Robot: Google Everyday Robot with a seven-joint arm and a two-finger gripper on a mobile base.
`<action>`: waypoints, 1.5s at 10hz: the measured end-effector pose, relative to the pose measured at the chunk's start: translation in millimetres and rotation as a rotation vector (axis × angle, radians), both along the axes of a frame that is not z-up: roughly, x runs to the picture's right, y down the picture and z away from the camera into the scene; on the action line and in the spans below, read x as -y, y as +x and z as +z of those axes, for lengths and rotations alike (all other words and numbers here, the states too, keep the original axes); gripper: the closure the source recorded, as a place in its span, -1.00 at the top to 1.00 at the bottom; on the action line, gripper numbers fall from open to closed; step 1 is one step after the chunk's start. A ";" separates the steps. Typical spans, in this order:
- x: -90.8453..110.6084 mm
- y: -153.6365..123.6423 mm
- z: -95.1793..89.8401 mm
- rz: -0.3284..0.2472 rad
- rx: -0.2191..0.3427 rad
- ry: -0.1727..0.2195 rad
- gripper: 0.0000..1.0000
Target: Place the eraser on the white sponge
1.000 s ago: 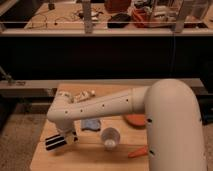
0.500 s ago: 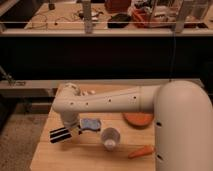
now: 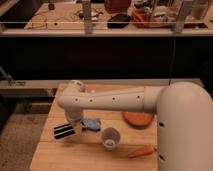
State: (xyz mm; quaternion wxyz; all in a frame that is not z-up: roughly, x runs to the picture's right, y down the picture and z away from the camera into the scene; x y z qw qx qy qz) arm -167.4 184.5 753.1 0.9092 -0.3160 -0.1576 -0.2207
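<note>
Gripper hangs low over the left part of the table, at the end of the down-bent wrist, clenched on the eraser. The eraser juts out to the left of it, tilted, its pale stripes facing up; whether it touches the wood I cannot tell. Just beside the gripper on the right lies a blue lump, close against the wrist. A little farther right and nearer the front stands a cup, upright, mouth open to the top. Past the cup, 1 carrot lies near the front edge, and an orange disc sits behind it, partly under the arm. The arm runs level across the table from the big white body on the right. Just above its top edge, toward the table's far side, a small pale bit shows that may be the sponge; most of it is hidden, well apart from the eraser. Behind the table runs a dark bench with clutter on top.
</note>
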 end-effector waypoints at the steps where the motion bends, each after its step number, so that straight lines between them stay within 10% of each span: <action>1: -0.1 -1.7 1.0 0.001 -0.001 0.001 -1.00; 15: 0.6 7.5 21.7 0.009 -0.019 0.002 -1.00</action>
